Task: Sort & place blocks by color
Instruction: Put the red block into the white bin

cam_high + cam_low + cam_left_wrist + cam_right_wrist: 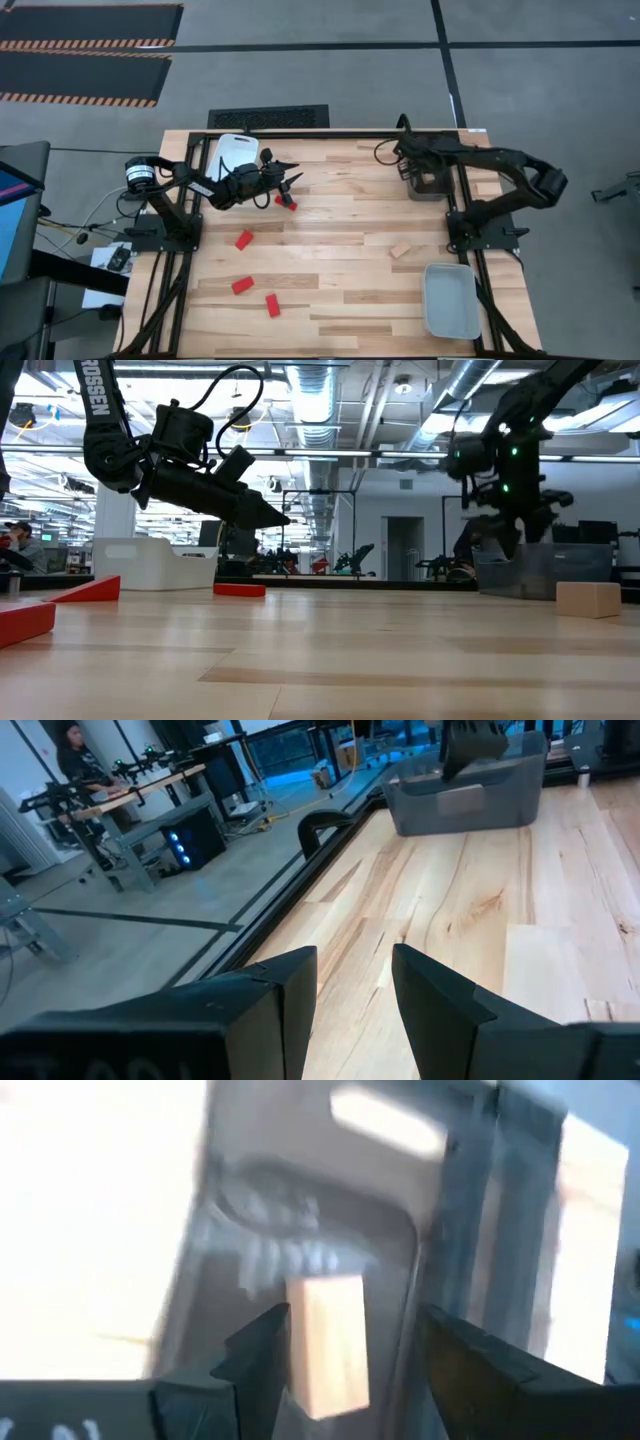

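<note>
Your right hand [345, 1370], spread, hangs over the grey tray [425, 187] with a bare wood block [327, 1344] between its fingers. Let the block fall clear inside before lifting. Your left hand [285, 181], empty and spread, waits far from the tray, above a red block [287, 203].

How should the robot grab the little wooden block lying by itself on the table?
The wooden block lies flat on the table, turned a bit askew, with nothing touching it. Probably best to come straight down from above and pinch its two long sides, turning the gripper to match the block's slant.
</note>
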Available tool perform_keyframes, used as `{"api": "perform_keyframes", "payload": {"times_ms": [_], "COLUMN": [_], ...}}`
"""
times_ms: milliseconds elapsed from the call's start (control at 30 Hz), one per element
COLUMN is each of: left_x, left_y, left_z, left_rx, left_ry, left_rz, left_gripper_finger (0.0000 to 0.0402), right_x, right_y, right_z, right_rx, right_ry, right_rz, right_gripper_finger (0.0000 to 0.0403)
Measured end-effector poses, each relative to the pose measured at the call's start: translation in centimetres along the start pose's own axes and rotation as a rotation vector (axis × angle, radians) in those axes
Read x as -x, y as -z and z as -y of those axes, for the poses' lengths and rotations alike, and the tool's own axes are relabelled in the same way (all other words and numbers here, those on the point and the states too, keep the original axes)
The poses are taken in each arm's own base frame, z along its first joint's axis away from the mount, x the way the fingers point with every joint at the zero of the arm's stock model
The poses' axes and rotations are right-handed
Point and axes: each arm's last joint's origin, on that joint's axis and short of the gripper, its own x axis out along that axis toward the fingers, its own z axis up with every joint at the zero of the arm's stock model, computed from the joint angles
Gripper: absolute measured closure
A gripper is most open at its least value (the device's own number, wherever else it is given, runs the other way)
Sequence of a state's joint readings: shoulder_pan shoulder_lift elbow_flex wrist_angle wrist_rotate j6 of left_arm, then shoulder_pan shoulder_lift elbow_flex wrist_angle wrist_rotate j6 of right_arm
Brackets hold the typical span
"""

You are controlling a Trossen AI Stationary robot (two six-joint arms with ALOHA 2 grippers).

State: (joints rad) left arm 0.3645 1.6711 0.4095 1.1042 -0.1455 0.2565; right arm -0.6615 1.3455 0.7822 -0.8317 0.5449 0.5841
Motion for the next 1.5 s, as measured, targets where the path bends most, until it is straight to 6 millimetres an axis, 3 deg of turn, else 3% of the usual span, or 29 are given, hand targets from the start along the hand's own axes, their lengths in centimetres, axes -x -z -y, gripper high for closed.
{"api": "perform_keyframes", "payload": {"times_ms": [233, 433, 633, 933, 1233, 1500], "left_x": [0.0, 0.0, 0.2, 2.3, 6.5, 8.5], "left_y": [0.1, 0.6, 1.1, -0.2, -3.4, -2.3], "left_z": [0.0, 0.3, 1.3, 3.1, 2.2, 1.2], "left_rx": [0.019, 0.045, 0.062, -0.044, -0.061, 0.005], "left_ry": [0.002, 0.019, 0.064, 0.022, -0.133, -0.178], "left_rz": [-0.006, -0.065, -0.130, -0.265, -0.201, -0.190], "left_gripper_finger": [0.0276, 0.0276, 0.0276, 0.0276, 0.0276, 0.0276], "right_x": [4.3, 7.9, 9.6, 9.3, 7.5, 5.8], "right_y": [0.1, 1.0, 1.7, 3.2, 2.8, 2.4], "right_z": [-2.4, -5.6, -9.3, -16.2, -23.0, -28.6], "right_rx": [-0.039, 0.042, 0.114, 0.225, 0.341, 0.446], "right_ry": [-0.244, -0.483, -0.708, -0.996, -0.993, -1.005], "right_rz": [0.271, 0.477, 0.585, 0.721, 0.766, 0.664], "right_gripper_finger": [0.0163, 0.0163, 0.0163, 0.0163, 0.0163, 0.0163]}}
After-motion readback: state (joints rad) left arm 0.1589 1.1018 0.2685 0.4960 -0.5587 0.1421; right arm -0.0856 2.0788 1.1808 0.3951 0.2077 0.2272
